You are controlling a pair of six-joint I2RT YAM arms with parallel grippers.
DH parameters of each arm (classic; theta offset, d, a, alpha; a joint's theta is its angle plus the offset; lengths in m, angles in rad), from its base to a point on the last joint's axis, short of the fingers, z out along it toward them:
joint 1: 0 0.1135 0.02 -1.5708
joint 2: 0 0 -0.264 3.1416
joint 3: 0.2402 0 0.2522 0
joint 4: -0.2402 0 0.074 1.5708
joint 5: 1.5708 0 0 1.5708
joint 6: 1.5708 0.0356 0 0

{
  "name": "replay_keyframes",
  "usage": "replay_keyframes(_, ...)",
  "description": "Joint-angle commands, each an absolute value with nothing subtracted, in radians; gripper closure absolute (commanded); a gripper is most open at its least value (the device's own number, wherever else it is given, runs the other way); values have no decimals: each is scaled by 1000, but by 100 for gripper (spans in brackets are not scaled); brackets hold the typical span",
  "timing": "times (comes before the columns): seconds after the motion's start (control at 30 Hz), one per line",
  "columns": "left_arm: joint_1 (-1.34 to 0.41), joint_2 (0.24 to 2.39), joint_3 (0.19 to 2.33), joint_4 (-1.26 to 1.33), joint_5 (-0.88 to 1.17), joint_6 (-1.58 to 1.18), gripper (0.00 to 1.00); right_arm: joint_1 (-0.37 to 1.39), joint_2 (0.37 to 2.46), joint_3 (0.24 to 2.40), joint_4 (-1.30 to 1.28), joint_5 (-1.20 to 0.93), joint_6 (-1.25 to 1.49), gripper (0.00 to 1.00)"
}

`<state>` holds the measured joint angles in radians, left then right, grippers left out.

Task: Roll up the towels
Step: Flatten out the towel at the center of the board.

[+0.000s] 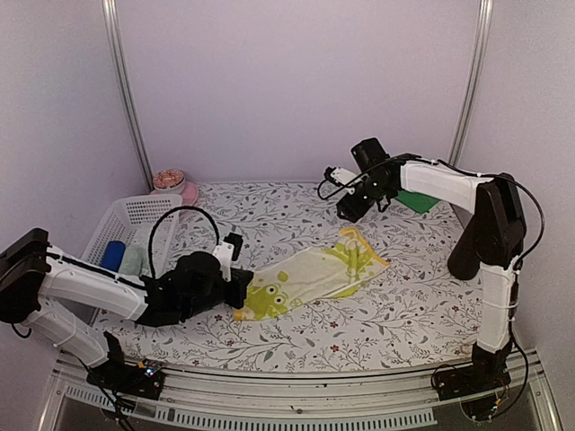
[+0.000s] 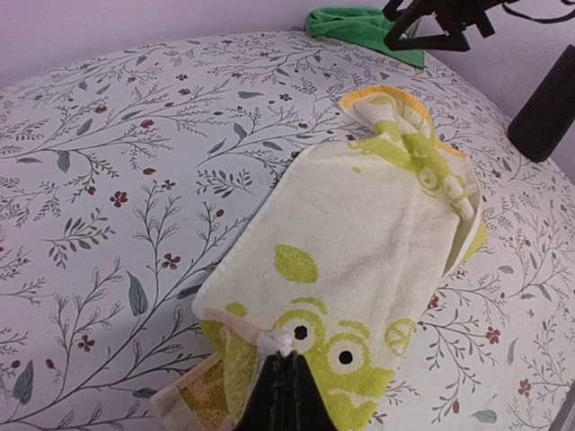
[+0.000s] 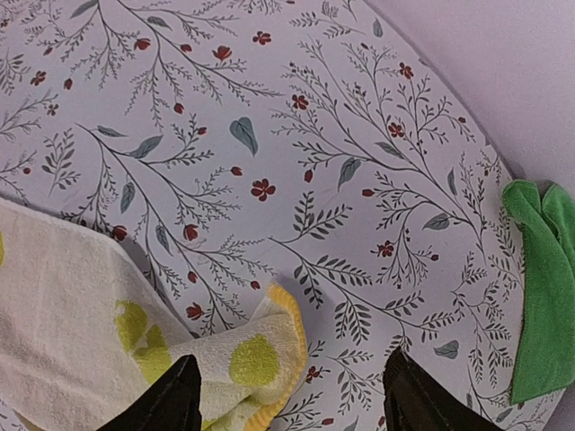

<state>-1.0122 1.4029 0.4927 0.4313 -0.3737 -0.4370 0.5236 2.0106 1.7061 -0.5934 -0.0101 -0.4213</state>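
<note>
Obs. The yellow-lime towel point(image 1: 310, 274) is lying in the middle of the table point(image 1: 269, 206), running as a long strip from lower left to upper right in the top view. It is lying mostly flat, but its far end is sitting bunched and folded over, with the orange hem curling up.

Left gripper point(image 2: 286, 382): the jaws are pressing tightly together on the near corner of this towel, at the bottom of the left wrist view. A tuft of cloth is showing at the tips. Judgement: this pinch is anchoring the near end so the strip is staying taut enough to straighten.

Right gripper point(image 3: 292, 395): it is hanging above the far end, with the fingers point(image 3: 171, 400) standing wide apart and carrying nothing. The bunched hem is lying below, between them. Judgement: it is standing placed either to take that end again or to flatten it.

The green towel point(image 1: 416, 200) is sitting crumpled at the upper right of the top view, behind the right arm and well apart from the yellow one, not yet rolled.

Status, judged: rolling is not yet beginning; the far end is needing smoothing first, since a bunched edge is likely to make a lopsided roll
</note>
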Motion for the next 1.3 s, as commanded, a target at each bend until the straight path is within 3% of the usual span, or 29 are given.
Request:
replay_keyframes(0.0, -1023, 1413, 466, 472, -374, -495, 100, 511, 2168, 1886, -801, -39, -417, 30)
replay_keyframes(0.27, -1043, 1419, 430, 498, -382, -535, 100, 481, 2335, 2096, -916, -6, -431, 30)
replay_keyframes(0.7, -1090, 1491, 468, 482, -431, -531, 100, 471, 2482, 2172, -958, -3, -449, 39)
replay_keyframes(0.83, -1097, 1513, 474, 485, -438, -534, 100, 469, 2487, 2173, -953, -29, -446, 59)
replay_keyframes(0.87, -1098, 1517, 475, 487, -436, -533, 100, 469, 2488, 2175, -953, -37, -446, 66)
replay_keyframes(0.93, -1099, 1524, 481, 488, -438, -534, 100, 467, 2483, 2177, -951, -66, -442, 89)
replay_keyframes(0.97, -1099, 1525, 482, 487, -438, -534, 100, 466, 2478, 2176, -949, -83, -442, 95)
replay_keyframes(1.13, -1096, 1515, 496, 465, -480, -532, 100, 450, 2395, 2143, -880, -129, -431, 98)
replay_keyframes(1.27, -1050, 1478, 529, 418, -504, -492, 100, 432, 2199, 1931, -629, -109, -433, 98)
